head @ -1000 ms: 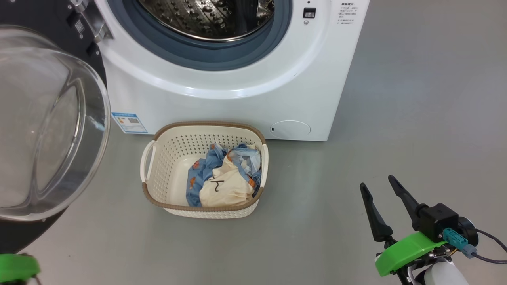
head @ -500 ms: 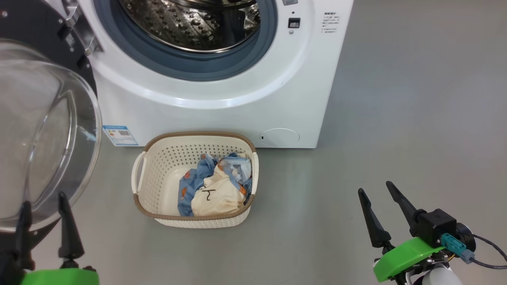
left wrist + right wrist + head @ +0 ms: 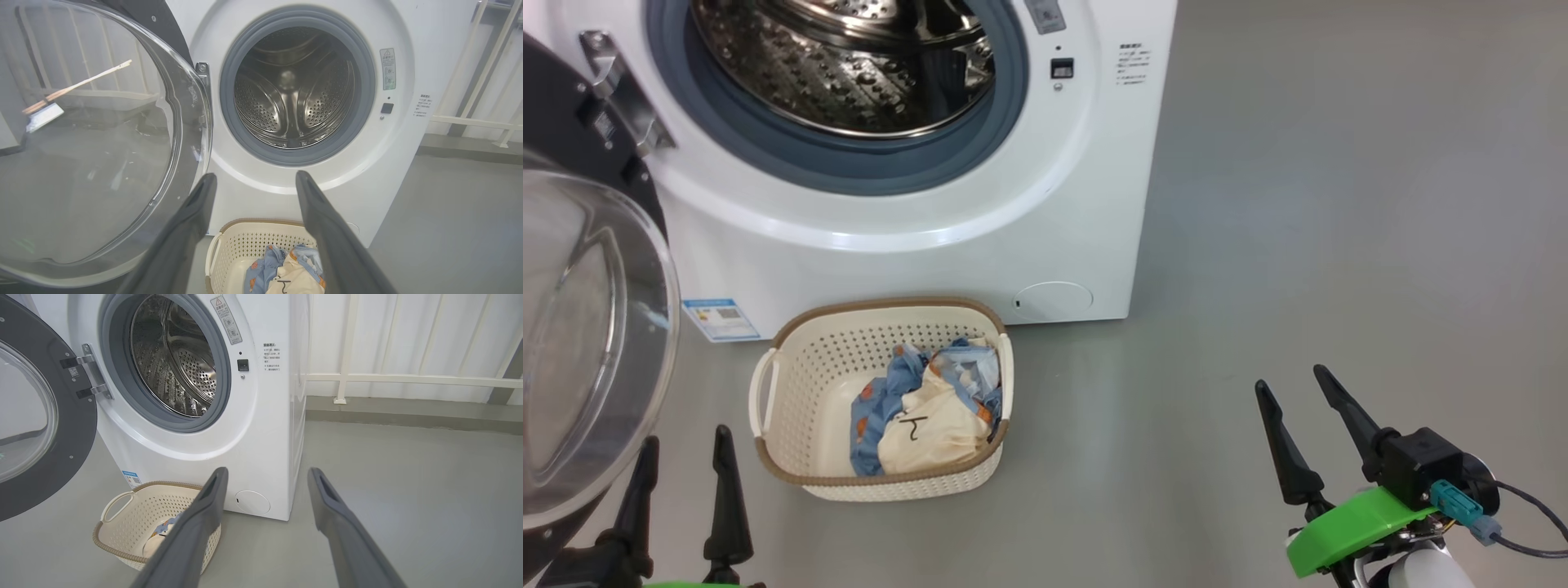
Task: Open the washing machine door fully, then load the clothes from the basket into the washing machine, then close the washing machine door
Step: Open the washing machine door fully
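The white washing machine [image 3: 915,261] [image 3: 392,171] [image 3: 253,457] stands with its steel drum exposed. Its black-rimmed door [image 3: 572,343] [image 3: 81,143] [image 3: 36,428] with the clear glass bowl hangs wide open on the left. On the floor in front sits the cream basket [image 3: 792,425] [image 3: 237,253] [image 3: 122,522], holding the clothes [image 3: 923,408] [image 3: 286,273], a light blue printed garment and a cream piece. My left gripper [image 3: 682,445] [image 3: 253,179] is open at the lower left, beside the basket and empty. My right gripper [image 3: 1290,384] [image 3: 265,475] is open at the lower right, well right of the basket.
Grey floor [image 3: 1339,204] stretches to the right of the machine. A blue label sticker [image 3: 719,318] and a round flap [image 3: 1054,300] mark the machine's lower front. A white railing [image 3: 408,379] runs along the wall behind.
The camera has swung right, so machine and basket sit further left and lower. My left gripper has moved sideways into the head view, open. The right gripper holds its place.
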